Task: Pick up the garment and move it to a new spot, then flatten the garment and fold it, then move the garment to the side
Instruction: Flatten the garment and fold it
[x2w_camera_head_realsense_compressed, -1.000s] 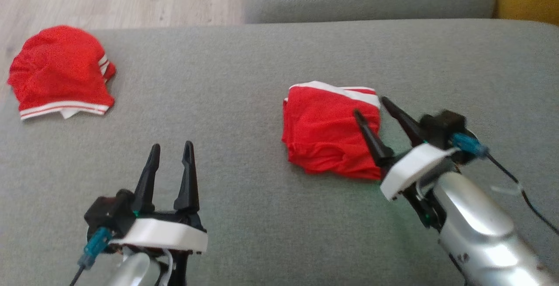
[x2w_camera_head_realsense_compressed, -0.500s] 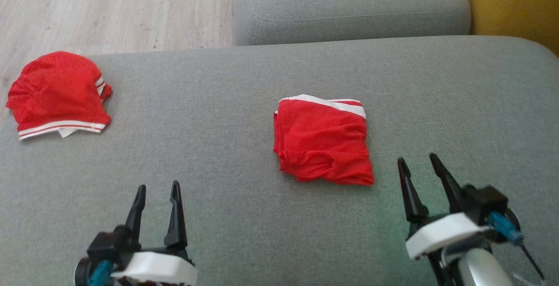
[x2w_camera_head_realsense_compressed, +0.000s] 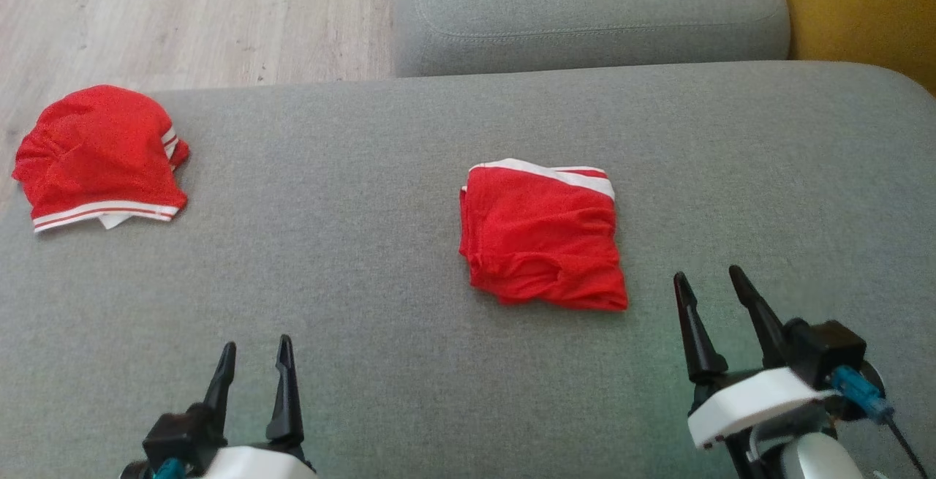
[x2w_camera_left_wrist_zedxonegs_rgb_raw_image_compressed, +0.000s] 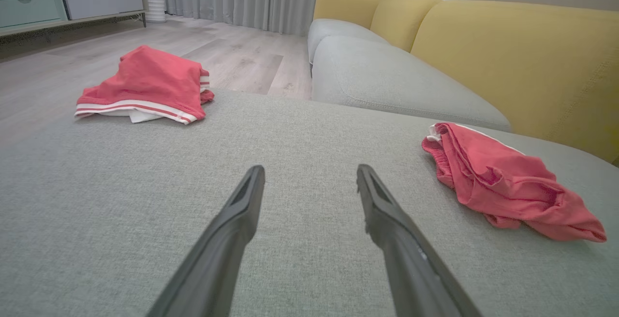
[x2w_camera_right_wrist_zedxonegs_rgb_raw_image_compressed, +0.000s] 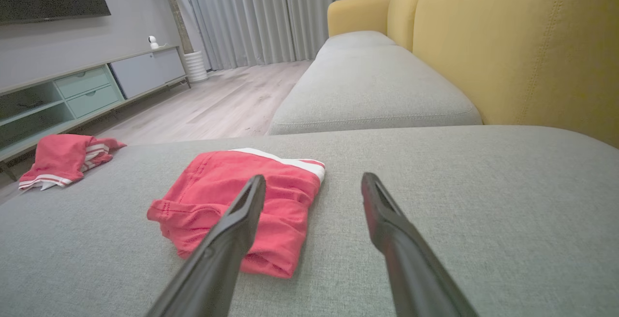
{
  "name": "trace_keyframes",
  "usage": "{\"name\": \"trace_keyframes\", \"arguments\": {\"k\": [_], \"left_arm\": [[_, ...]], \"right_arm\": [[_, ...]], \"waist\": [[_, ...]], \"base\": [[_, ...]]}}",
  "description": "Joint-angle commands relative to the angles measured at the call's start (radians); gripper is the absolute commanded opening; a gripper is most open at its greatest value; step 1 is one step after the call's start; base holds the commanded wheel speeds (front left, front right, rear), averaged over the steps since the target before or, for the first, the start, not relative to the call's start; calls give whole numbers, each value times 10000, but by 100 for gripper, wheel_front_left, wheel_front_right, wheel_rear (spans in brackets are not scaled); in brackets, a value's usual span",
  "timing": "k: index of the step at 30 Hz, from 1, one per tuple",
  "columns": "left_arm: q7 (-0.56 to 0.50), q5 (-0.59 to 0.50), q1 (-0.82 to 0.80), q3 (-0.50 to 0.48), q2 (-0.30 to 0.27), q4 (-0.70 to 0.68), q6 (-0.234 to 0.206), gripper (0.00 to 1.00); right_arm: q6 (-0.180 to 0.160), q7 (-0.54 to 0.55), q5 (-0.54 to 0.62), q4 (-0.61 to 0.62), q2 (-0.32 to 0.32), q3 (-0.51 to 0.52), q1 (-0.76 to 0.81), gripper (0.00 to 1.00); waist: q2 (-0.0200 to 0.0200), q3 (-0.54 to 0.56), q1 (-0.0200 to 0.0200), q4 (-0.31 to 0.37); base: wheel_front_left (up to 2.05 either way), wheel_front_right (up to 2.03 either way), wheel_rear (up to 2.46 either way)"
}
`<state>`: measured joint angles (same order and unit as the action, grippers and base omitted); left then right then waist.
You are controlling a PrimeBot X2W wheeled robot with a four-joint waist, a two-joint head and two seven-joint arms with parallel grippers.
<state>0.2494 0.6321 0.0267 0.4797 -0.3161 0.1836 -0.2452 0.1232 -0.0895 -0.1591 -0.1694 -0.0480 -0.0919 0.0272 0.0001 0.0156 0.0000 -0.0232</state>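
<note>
The garment [x2w_camera_head_realsense_compressed: 541, 241] lies folded near the middle of the grey seat [x2w_camera_head_realsense_compressed: 365, 259], a roughly square red packet slightly longer from near edge to far edge, with its white waistband [x2w_camera_head_realsense_compressed: 578, 174] running along the far side. The right gripper [x2w_camera_head_realsense_compressed: 707, 274] hovers at the near right edge of the seat, jaws spread and holding nothing; the garment sits just ahead of it and to its left, close to the fingertips but apart from them. The left gripper [x2w_camera_head_realsense_compressed: 257, 344] sits at the near left edge, jaws likewise spread and empty, with the garment well off to its right, so the right arm is clearly the nearer for moving it aside. The cloth looks thin, soft and mesh-like. Its near edge is rumpled into loose folds and its near right corner runs out to a point, so a pinch there would probably take several layers at once. The seat is a flat, coarse woven fabric. A second red piece, the other garment [x2w_camera_head_realsense_compressed: 99, 150], lies bunched at the far left corner, striped hem toward the near side.
</note>
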Motion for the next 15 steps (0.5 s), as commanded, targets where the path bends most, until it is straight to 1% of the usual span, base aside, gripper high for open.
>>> {"name": "trace_keyframes", "arguments": {"k": [1, 15], "left_arm": [[123, -39, -357, -482, -182, -237, 16, 100], [94, -49, -399, -382, -215, -309, -52, 100]], "right_arm": [[75, -1, -108, 370, -24, -196, -146, 100], [75, 124, -71, 467, -23, -151, -69, 100]], "waist": [[-1, 0, 0, -9], [-1, -15, 0, -82]], "base": [[0, 0, 0], [0, 0, 0]]}}
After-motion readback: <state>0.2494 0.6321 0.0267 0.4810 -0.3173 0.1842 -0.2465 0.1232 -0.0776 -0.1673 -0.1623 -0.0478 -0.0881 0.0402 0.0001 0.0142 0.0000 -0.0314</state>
